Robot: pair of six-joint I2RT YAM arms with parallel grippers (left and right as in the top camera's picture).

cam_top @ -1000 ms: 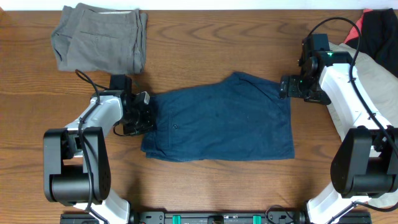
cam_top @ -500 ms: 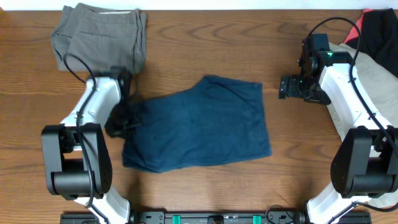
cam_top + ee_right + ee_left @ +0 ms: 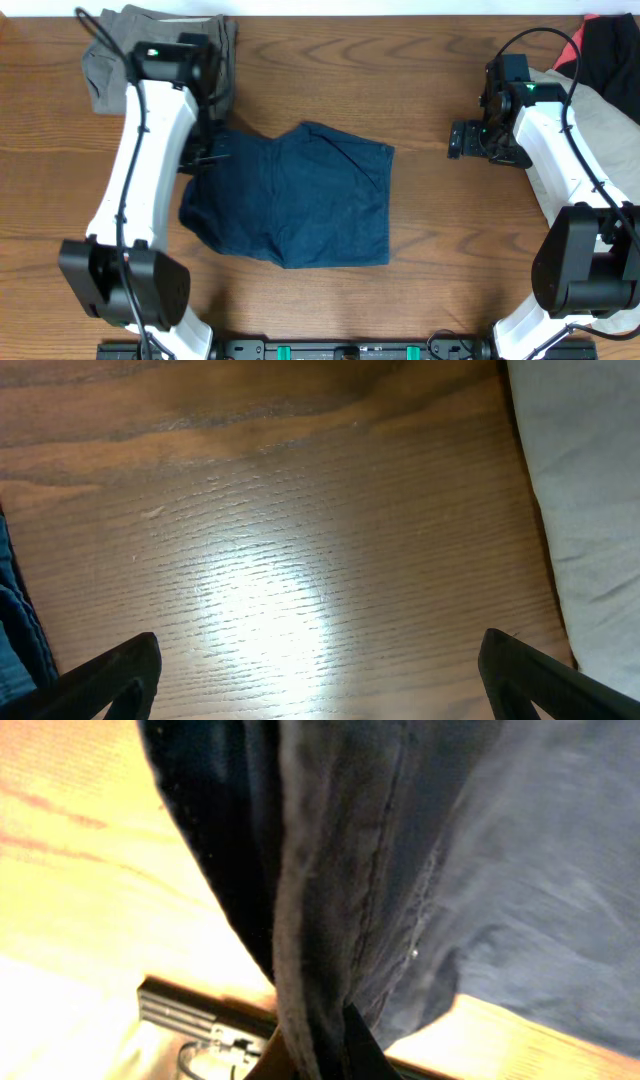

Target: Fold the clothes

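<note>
The dark blue shorts lie bunched left of the table's middle. Their left edge is raised, and my left gripper is shut on it. In the left wrist view the blue cloth hangs in folds from my left gripper, hiding most of the fingers. My right gripper stands open over bare wood well to the right of the shorts. Nothing lies between its fingertips, and a strip of blue cloth shows at the left edge of the right wrist view.
Folded grey shorts sit at the back left, partly under my left arm. Beige shorts and a black-and-coral garment are piled at the right edge. The beige cloth lies just right of my right gripper.
My left arm has swung up and toward the back, pulling the blue shorts left and away from the right gripper. The shorts' left edge has lifted. The right arm has not moved.
</note>
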